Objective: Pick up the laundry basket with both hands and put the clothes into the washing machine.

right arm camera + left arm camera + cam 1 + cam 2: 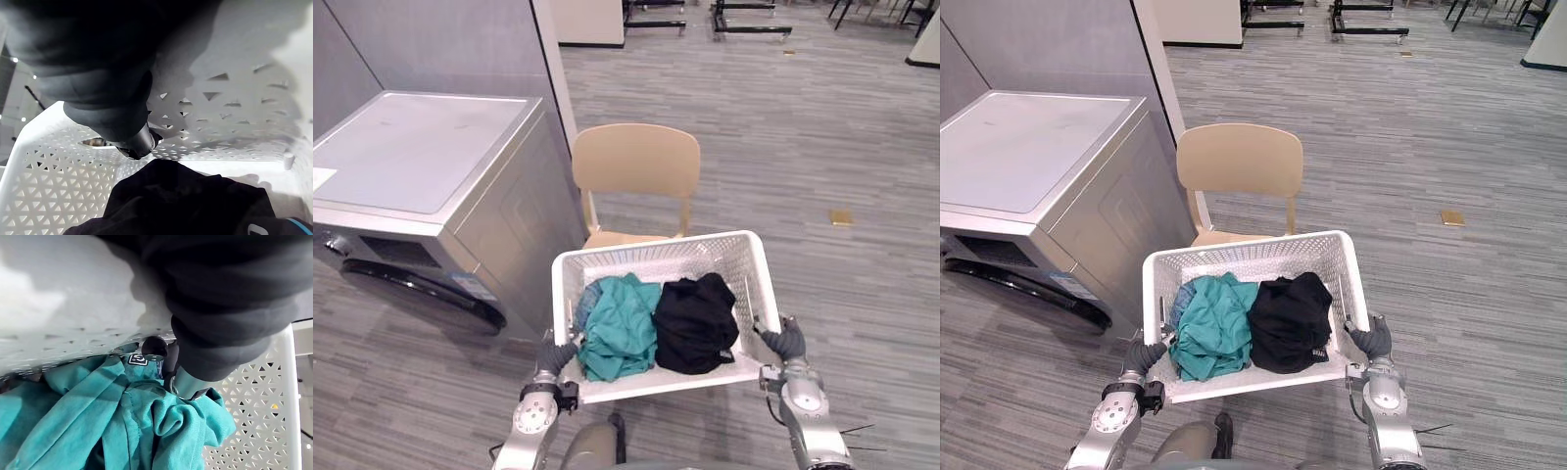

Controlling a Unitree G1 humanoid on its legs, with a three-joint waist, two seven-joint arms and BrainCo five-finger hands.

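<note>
So, the basket [651, 262] sits between both hands just in front of the chair [636, 162], with a teal top [619, 328] along its left side and a black one [695, 323] along its right. The left hand [555, 354] grips the left rim near the front corner, and the right hand [787, 342] grips the right rim likewise. It looks like the carry step. Next is probably setting the basket down on the chair and letting go of it.

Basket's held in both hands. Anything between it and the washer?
Nothing visible: bare floor between the basket and the washer to its left. The chair stands behind the basket, beside the washer, off that path. The washer's door faces away from the basket; whether it is open I cannot tell.
</note>
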